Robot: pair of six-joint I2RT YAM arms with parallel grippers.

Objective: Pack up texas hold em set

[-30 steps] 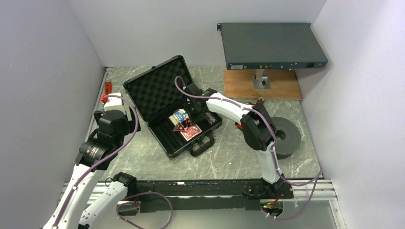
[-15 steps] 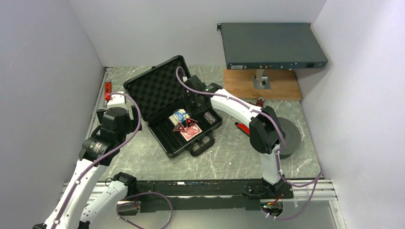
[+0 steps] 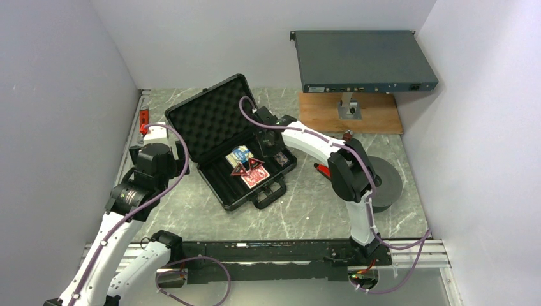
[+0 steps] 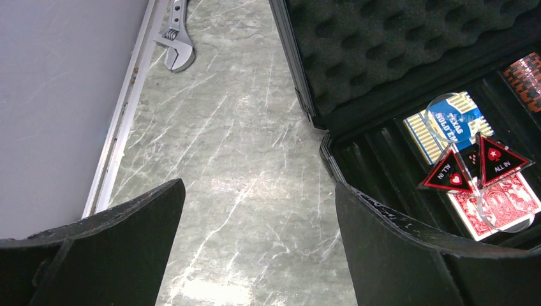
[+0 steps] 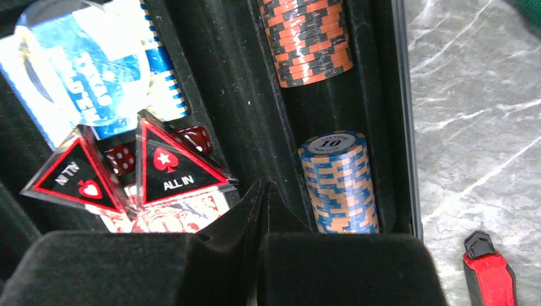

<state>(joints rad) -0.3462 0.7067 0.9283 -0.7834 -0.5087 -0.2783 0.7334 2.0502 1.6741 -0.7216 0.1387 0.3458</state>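
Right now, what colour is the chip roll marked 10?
The chip roll is blue with peach stripes; right wrist view shows it best.

Red deck is mostly buried under the triangular tokens and right gripper. Orange chip roll runs off the top edge, wrench gets cropped too.

I am looking into a robot lab test cell. Plain pale partition walls box in a marble-patterned tabletop. Two white robot arms are bolted to an aluminium rail, and a grey rack-mount unit sits on a wooden stand.
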